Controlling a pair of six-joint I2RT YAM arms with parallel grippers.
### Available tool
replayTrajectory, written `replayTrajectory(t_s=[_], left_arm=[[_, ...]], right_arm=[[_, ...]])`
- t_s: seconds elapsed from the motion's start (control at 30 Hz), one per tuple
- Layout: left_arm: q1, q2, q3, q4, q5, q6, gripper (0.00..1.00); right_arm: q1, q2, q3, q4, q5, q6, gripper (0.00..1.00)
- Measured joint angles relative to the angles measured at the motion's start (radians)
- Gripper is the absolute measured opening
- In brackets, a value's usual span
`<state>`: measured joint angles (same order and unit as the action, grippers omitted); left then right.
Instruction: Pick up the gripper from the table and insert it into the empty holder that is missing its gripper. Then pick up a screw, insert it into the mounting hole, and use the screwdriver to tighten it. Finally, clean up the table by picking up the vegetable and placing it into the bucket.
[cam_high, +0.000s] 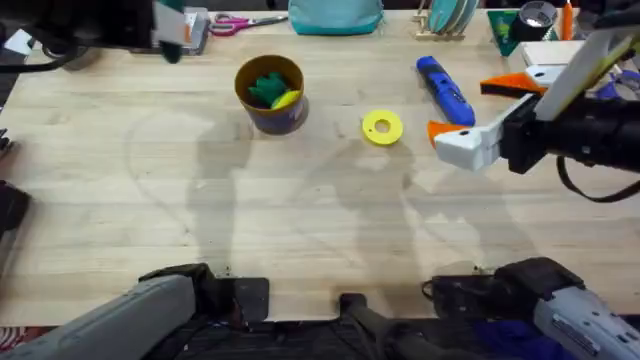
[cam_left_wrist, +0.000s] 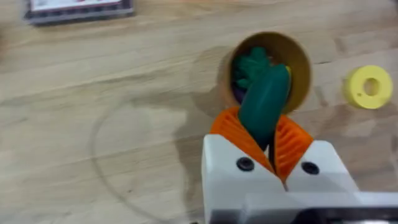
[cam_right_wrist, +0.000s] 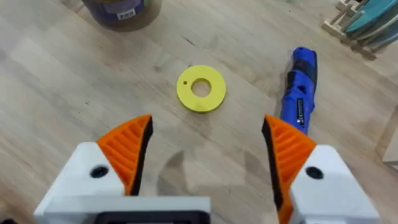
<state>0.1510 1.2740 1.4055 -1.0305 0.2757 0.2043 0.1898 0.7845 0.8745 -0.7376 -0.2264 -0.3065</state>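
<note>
Left gripper (cam_left_wrist: 266, 144) clamping vegetable (cam_left_wrist: 265, 102) to the left of bucket (cam_left_wrist: 301, 62)

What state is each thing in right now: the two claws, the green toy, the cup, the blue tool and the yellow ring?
Left gripper: shut on the dark green vegetable.
Vegetable: held tilted in the air to the left of the bucket, not let go.
Bucket: upright, with a bright green leafy toy and a yellow toy inside.
Right gripper: open, holding nothing, above the table.
Screwdriver: lying flat on the table.
Yellow ring: lying flat on the table.
</note>
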Motion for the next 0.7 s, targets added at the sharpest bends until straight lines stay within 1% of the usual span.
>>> replayTrajectory(t_s=[0.1,0.23,0.33,0.4,0.5,0.7], left_arm=[[-0.078,0.002,0.0,0.001,0.008,-0.022,0.028],[-0.186,0.021,0.0,0.001,0.014,-0.033,0.028],[-0.244,0.056,0.0,0.002,0.017,-0.037,0.028],[-0.271,0.098,0.0,0.002,0.017,-0.039,0.028],[-0.289,0.173,0.0,0.006,0.017,-0.041,0.028],[-0.293,0.301,0.0,0.034,0.016,-0.044,0.028]], right_arm=[[0.0,0.0,0.0,0.0,0.0,0.0,0.995],[0.0,0.0,0.0,0.0,0.0,0.0,0.995],[0.0,0.0,0.0,0.0,0.0,0.0,0.995],[0.0,0.0,0.0,0.0,0.0,0.0,0.995],[0.0,0.0,0.0,0.0,0.0,0.0,0.995],[0.0,0.0,0.0,0.0,0.0,0.0,0.995]])
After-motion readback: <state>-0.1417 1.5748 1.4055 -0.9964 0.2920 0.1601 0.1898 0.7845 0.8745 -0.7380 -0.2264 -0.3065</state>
